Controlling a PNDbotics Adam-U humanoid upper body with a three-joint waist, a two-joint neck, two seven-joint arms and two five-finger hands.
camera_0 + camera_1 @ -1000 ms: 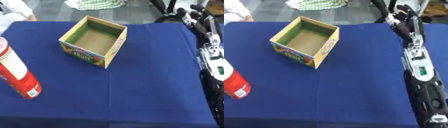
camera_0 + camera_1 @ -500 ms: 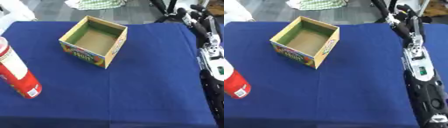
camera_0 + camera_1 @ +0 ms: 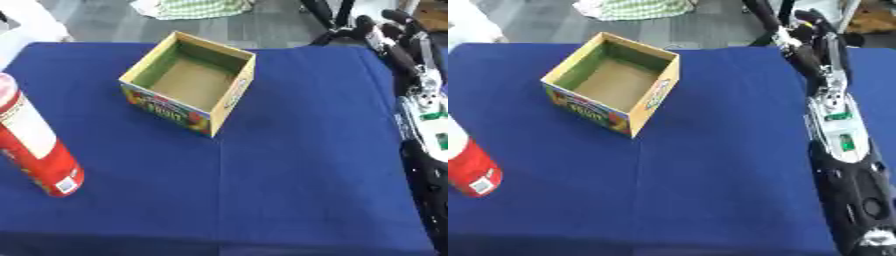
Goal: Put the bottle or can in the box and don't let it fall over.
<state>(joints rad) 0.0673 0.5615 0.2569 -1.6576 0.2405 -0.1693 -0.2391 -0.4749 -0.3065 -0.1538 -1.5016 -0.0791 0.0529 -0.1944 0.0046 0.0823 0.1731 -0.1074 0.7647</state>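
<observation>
My two head cameras sit side by side and look down at the blue worktop [image 3: 289,175] from close by. Both see the box [image 3: 188,82] and the red can [image 3: 35,145].

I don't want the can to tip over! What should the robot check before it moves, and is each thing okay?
1. Can upright on the table: ok.
2. Box open on top, nothing inside: ok.
3. Path between can and box free: ok.
4. Right hand near the can: not ok, it is at the table's far right edge.
5. Right hand's fingers ready to grasp: ok.
6. Left hand available: cannot tell, not in view.
</observation>
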